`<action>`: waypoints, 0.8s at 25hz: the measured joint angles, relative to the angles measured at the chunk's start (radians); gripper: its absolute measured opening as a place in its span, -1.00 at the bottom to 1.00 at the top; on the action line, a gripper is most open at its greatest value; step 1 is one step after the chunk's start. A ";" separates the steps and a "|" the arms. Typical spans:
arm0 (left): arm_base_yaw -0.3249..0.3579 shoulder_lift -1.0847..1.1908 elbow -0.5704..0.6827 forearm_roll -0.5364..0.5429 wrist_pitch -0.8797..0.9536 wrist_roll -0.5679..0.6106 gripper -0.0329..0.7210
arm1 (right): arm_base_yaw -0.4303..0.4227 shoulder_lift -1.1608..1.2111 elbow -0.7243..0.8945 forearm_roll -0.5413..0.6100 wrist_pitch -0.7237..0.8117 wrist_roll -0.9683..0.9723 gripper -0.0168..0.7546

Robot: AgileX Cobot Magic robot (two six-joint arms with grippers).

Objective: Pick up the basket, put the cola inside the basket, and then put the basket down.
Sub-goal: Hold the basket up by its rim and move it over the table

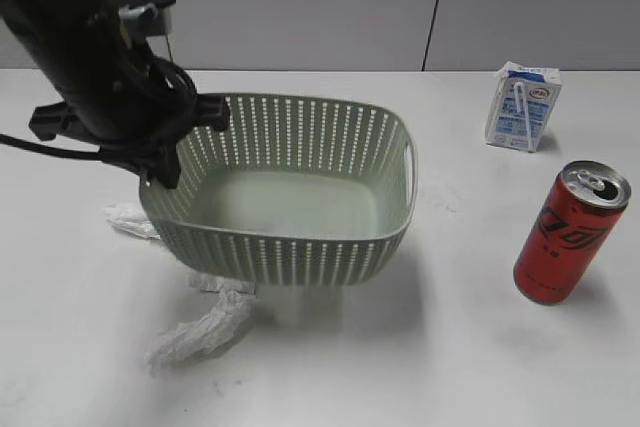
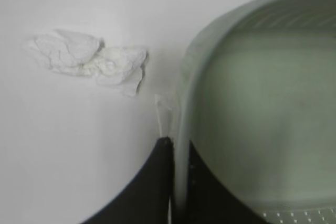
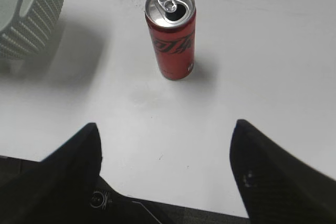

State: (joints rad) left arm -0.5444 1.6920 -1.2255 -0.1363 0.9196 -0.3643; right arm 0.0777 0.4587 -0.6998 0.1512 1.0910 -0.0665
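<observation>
White table (image 1: 480,367): sage perforated basket (image 1: 300,247), red cola (image 1: 570,232).

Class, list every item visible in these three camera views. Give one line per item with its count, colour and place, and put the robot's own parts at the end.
basket: one, pale sage green, centre of the table, its left rim clamped by the left gripper and its shadow showing beneath it.
cola can: one, red with a silver top, upright on the table right of the basket.
drink carton: one, white and blue, far right, behind the can.
crumpled tissue: pieces, white, on the table left of and below the basket.
table: one, white.
left gripper: one, black, shut on the basket rim.
right gripper: one, black, open, short of the can.
</observation>
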 joint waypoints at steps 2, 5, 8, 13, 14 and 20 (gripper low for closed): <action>0.000 0.001 0.036 -0.006 -0.029 0.000 -0.92 | 0.000 0.112 -0.063 0.002 0.005 0.000 0.56; 0.000 0.001 0.049 -0.015 -0.060 0.000 -0.92 | 0.000 0.265 -0.140 0.012 0.004 0.000 0.73; 0.000 0.001 0.049 -0.021 -0.094 0.000 -0.92 | 0.001 0.413 -0.195 0.031 -0.009 0.000 0.79; 0.000 0.001 0.049 -0.028 -0.105 0.000 -0.92 | 0.056 0.670 -0.301 0.049 -0.013 0.004 0.80; 0.000 0.001 0.049 -0.029 -0.107 0.000 -0.92 | 0.075 0.720 -0.317 0.027 -0.013 0.012 0.80; 0.000 0.001 0.049 -0.030 -0.107 0.000 -0.92 | 0.127 0.918 -0.383 -0.097 -0.063 0.115 0.80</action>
State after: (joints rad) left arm -0.5444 1.6927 -1.1764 -0.1668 0.8122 -0.3643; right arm 0.2044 1.3762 -1.0831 0.0542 1.0277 0.0486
